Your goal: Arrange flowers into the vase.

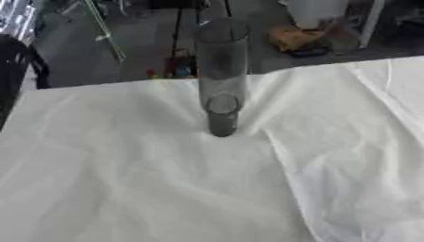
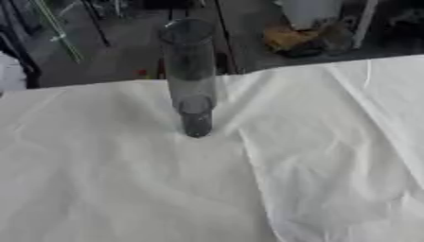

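Standing upright: vase point(image 1: 222, 75) on white cloth point(image 1: 149, 179).

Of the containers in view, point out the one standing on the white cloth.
The tall clear glass vase, upright on the white cloth and empty. The pale bucket-like container stands beyond the table's far edge, not on the cloth.

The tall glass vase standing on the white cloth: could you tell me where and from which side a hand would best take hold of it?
Probably around the middle of the vase, wrapped from the side. It is a tall, narrow, upright cylinder, so a grip near the top might tip it. The cloth beside it looks open on both sides, so either hand could likely approach.
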{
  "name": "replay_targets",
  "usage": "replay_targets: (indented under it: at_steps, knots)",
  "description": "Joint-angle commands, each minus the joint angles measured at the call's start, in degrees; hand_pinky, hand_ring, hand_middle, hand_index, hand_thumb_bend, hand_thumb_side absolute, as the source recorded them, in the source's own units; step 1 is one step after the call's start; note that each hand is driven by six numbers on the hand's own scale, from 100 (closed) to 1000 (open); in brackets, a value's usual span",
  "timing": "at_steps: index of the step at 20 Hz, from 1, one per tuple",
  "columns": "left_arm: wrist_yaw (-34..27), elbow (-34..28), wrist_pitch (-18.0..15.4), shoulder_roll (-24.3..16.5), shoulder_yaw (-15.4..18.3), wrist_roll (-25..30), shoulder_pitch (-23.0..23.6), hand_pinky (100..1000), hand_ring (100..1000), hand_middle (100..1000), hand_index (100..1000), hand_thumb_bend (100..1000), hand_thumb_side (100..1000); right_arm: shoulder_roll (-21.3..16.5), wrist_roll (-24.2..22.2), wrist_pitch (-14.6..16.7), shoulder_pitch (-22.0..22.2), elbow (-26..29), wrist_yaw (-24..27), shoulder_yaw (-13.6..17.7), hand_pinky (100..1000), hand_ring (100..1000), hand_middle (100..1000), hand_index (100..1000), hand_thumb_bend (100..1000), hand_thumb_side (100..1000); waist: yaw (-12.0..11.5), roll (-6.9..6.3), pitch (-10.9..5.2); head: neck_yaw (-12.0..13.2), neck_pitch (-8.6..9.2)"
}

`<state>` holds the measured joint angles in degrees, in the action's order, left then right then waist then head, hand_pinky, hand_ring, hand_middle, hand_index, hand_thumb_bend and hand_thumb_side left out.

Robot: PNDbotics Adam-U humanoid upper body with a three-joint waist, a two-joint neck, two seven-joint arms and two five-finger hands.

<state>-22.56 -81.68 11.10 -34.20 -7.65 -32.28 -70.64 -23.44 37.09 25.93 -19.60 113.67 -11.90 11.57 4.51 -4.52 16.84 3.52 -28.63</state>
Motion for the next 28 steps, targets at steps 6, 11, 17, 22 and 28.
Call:
replay_targets:
  at_steps: [6, 11, 17, 22, 28]
  knots:
    - [-0.4, 1.1, -2.0, -0.3, 1.1, -1.7, -3.3, 100, 100, 100, 100, 100, 501, -1.5, -0.6, 0.2, -0.4, 0.9, 0.6, -0.3, 867, 867, 765, 873, 100, 1000, 0.8, -0.27, -0.88, 0.6, 0.14]
    - [-1.1, 1.1, -4.1, -0.1, 1.4, -2.5, -4.0, 100, 100, 100, 100, 100, 498, -1.4, -1.0, 0.1, -0.4, 0.9, 0.9, -0.4, 868, 867, 765, 874, 100, 1000, 1.2, -0.6, -0.8, 1.1, 0.43]
    - [-2.1, 1.6, -5.5, -0.5, 1.6, -3.6, -4.3, 100, 100, 100, 100, 100, 497, -1.4, -1.3, 0.1, -0.2, 0.9, 1.2, -0.5, 868, 867, 765, 874, 100, 1000, 1.6, -0.75, -0.78, 1.6, 0.55]
    - [-3.1, 1.9, -7.4, -0.6, 2.0, -4.1, -5.0, 100, 100, 100, 100, 100, 497, -1.4, -1.6, 0.1, -0.3, 0.9, 1.4, -0.6, 869, 868, 765, 875, 100, 1000, 2.0, -1.04, -0.61, 2.4, 0.89]
    - [-4.7, 1.9, -10.7, -0.5, 2.1, -4.1, -5.6, 100, 100, 100, 100, 100, 490, -1.2, -1.9, 0.0, -0.2, 0.9, 1.5, -0.8, 869, 868, 765, 876, 100, 1000, 2.6, -1.25, -0.33, 3.4, 1.32]
